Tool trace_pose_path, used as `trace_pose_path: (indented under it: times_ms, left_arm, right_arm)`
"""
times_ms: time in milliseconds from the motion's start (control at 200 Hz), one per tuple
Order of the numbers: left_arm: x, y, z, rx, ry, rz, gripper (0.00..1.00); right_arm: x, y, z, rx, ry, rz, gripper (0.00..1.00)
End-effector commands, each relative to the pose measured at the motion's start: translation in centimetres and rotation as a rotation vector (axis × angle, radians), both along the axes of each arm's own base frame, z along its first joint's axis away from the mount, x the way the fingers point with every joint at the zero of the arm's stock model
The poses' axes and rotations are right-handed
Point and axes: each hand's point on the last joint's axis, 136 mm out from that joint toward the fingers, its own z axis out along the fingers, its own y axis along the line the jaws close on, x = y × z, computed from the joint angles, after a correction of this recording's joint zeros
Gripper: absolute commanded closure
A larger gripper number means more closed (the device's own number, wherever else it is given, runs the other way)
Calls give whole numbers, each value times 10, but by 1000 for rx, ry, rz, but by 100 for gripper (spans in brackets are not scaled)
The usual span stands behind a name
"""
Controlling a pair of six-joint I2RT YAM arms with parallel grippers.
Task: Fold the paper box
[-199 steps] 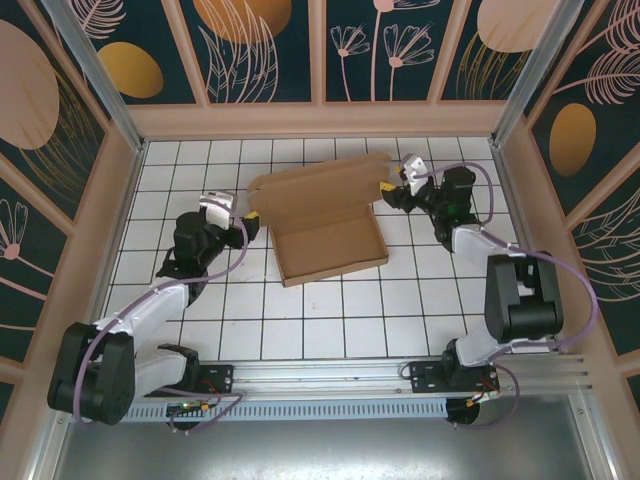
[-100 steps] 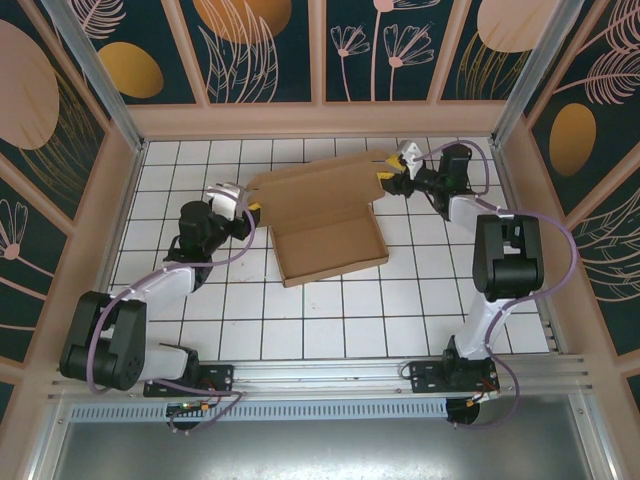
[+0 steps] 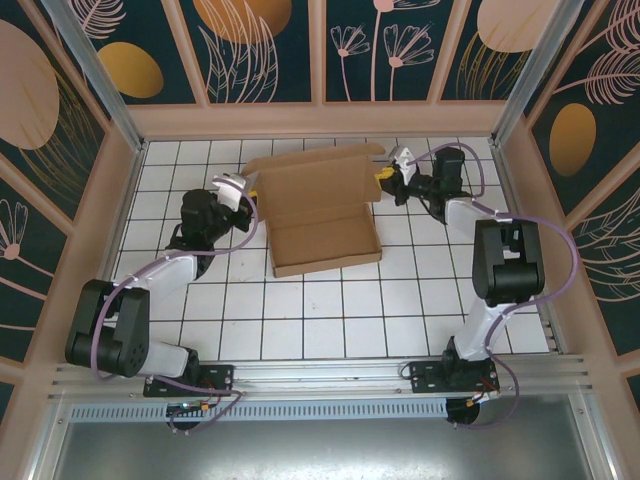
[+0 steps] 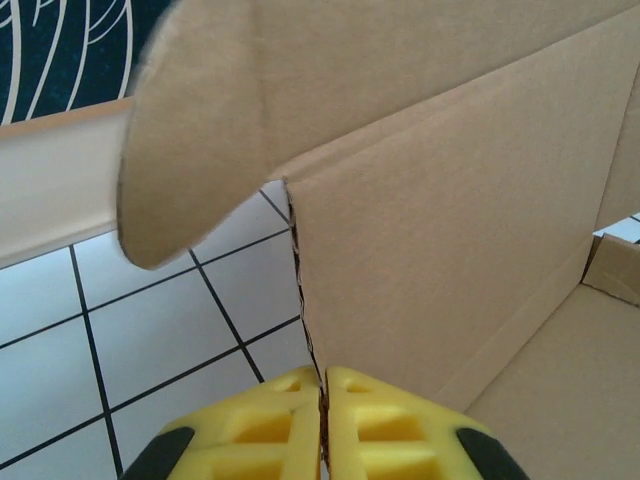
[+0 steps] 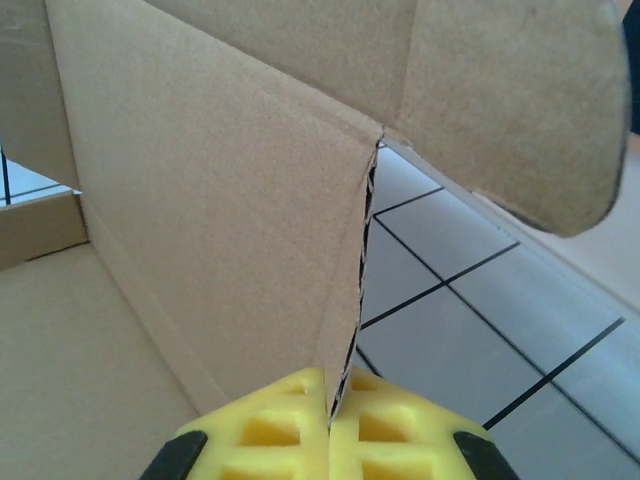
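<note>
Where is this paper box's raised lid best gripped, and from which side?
On the paper box, pinch the lid's two thin side edges, each arm from its own outer side: the lid stands up, edges exposed. The left gripper and right gripper are shut there.

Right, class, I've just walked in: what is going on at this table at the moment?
A robot is partway through folding a brown cardboard box. The left claw is shut on the left edge of the box's raised lid panel, and the right claw is shut on that panel's right edge. The tray part lies open on the tiled table. The lid is not yet closed.
</note>
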Motion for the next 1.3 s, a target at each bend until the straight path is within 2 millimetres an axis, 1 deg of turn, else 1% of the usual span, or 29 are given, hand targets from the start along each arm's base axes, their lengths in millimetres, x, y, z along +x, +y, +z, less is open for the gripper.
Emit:
trace_pose_path:
  times_ms: [0, 140, 210, 250, 335, 365, 440, 475, 555, 565, 575, 626, 696, 746, 856, 926, 1041, 1146, 1296]
  left_arm:
    - [2, -3, 11, -31, -12, -14, 91]
    - [7, 6, 19, -93, -7, 62, 92]
    - [7, 10, 20, -174, 14, 102, 93]
    - [4, 8, 22, -220, 16, 99, 93]
    - [0, 7, 21, -282, 28, 108, 92]
    - [-2, 7, 20, -297, 30, 112, 92]
    - [-5, 5, 20, -301, 27, 115, 92]
    - [-6, 4, 19, -299, 29, 114, 91]
    - [-9, 0, 19, -299, 28, 106, 91]
    - [-9, -1, 19, -298, 28, 107, 91]
    - [-9, -1, 18, -297, 29, 108, 91]
    - [-10, -3, 18, -294, 29, 110, 91]
    - [-13, -7, 16, -292, 32, 106, 91]
    - [-14, -10, 14, -290, 36, 100, 91]
    - [-17, -12, 9, -296, 42, 104, 90]
    - [-20, -11, 8, -313, 40, 111, 90]
    - [-26, -10, 7, -327, 43, 109, 90]
    - [-35, -10, 3, -344, 48, 111, 90]
    - [-47, -7, -7, -366, 66, 142, 91]
  right_arm:
    - [-9, 12, 19, -1, -27, -66, 98]
    - [-18, 20, 21, 17, -3, -178, 100]
    - [-24, 27, 25, 31, -11, -229, 100]
    - [-27, 30, 28, 49, -10, -269, 100]
    - [-18, 26, 36, 156, 60, -458, 100]
    - [-15, 24, 36, 188, 98, -516, 100]
    - [-11, 26, 33, 228, 161, -633, 100]
    - [-15, 36, 32, 241, 168, -638, 100]
    - [-25, 48, 37, 290, 114, -680, 100]
    - [-25, 45, 38, 294, 103, -698, 100]
    - [-27, 49, 39, 300, 94, -700, 100]
    - [-30, 50, 39, 320, 67, -771, 100]
    - [-27, 52, 38, 345, 62, -844, 100]
    - [-24, 52, 33, 361, 73, -903, 100]
    - [-19, 60, 28, 359, 78, -959, 100]
    - [-20, 59, 28, 363, 41, -987, 100]
    - [-27, 53, 33, 390, -11, -991, 100]
    - [-36, 50, 32, 409, -37, -968, 100]
    - [-50, 56, 18, 400, -47, -922, 100]
